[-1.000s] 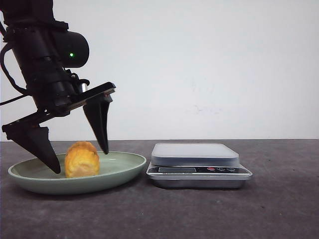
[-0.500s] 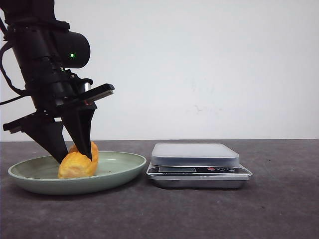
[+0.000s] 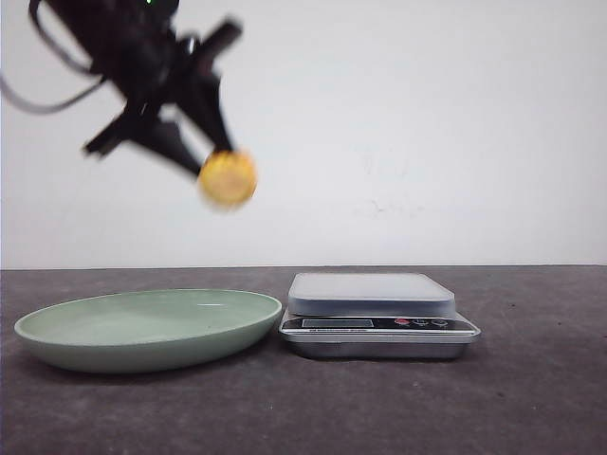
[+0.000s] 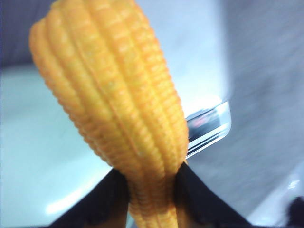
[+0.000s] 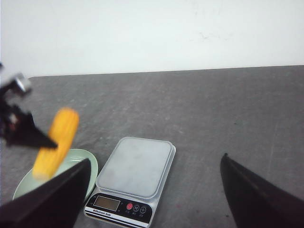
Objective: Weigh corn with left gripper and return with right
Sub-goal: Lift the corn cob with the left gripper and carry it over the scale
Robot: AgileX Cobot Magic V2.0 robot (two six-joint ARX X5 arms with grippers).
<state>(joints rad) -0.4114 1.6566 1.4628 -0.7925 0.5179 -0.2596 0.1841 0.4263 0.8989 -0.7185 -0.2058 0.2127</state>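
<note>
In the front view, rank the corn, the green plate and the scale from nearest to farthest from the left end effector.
1. The corn: clamped in the left end effector, high above the table.
2. The green plate: empty, on the table below the end effector.
3. The scale: on the table beside the plate, on the robot's right, farthest.
</note>
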